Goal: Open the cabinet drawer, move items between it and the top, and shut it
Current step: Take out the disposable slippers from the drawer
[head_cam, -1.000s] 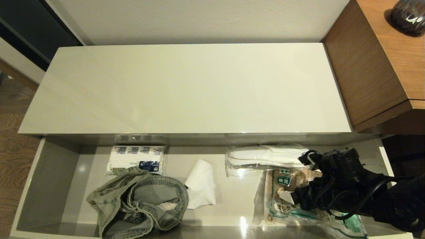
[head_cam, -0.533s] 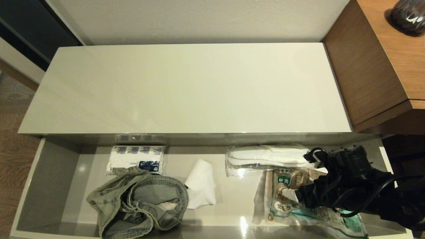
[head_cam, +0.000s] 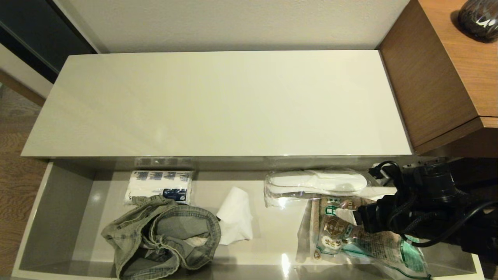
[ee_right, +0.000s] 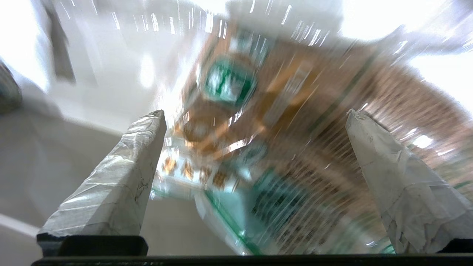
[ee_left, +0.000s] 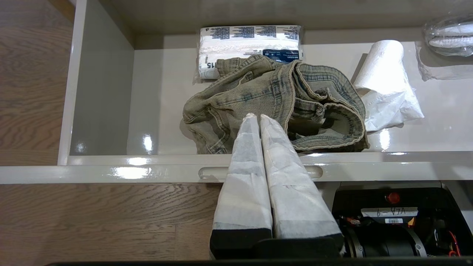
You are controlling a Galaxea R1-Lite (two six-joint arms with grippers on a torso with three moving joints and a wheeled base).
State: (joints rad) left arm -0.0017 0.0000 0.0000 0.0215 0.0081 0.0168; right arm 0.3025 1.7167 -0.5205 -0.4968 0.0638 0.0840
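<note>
The right gripper [ee_right: 255, 114] is hanging with fingers spread wide and holding nothing above the brown-and-green printed food packet [head_cam: 362, 243] lying in the wide cream cabinet drawer [head_cam: 58, 212]; the left gripper [ee_left: 259, 117] is pressing its fingers together, holding nothing.

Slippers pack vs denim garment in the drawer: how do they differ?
The slippers pack is white, flat and wrapped in clear plastic; the denim garment is grey-green, crumpled and unwrapped. The slippers pack lies at the drawer's right rear, the denim garment at its left front. Both lie in the open drawer, ungripped.
</note>
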